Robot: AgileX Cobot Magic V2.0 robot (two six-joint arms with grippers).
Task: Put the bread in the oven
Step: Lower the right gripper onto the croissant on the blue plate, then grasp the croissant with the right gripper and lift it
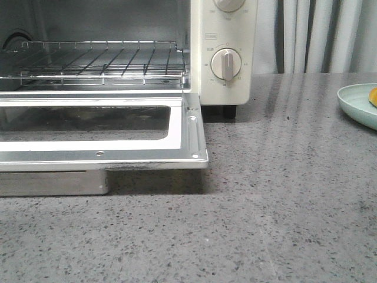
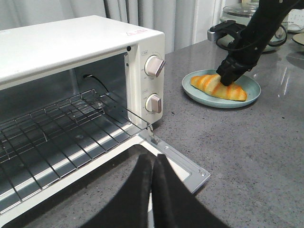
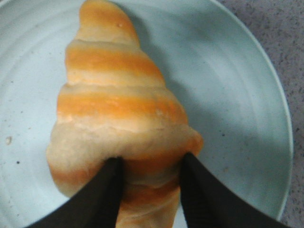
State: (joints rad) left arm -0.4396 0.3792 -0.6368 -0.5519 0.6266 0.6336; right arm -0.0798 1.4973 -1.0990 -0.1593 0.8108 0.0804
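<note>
The bread, a golden croissant roll with cream stripes, lies on a pale green plate. My right gripper is closed on the middle of it, a finger pressed against each side. The left wrist view shows the right gripper down on the bread on the plate. The cream-white oven stands at the left with its door folded down flat and the wire rack bare. My left gripper is shut and empty above the open door. A sliver of the bread shows in the front view.
The plate sits at the right edge of the grey speckled counter. A metal tray lies under the open door. A lidded pot stands behind the plate. Curtains hang at the back.
</note>
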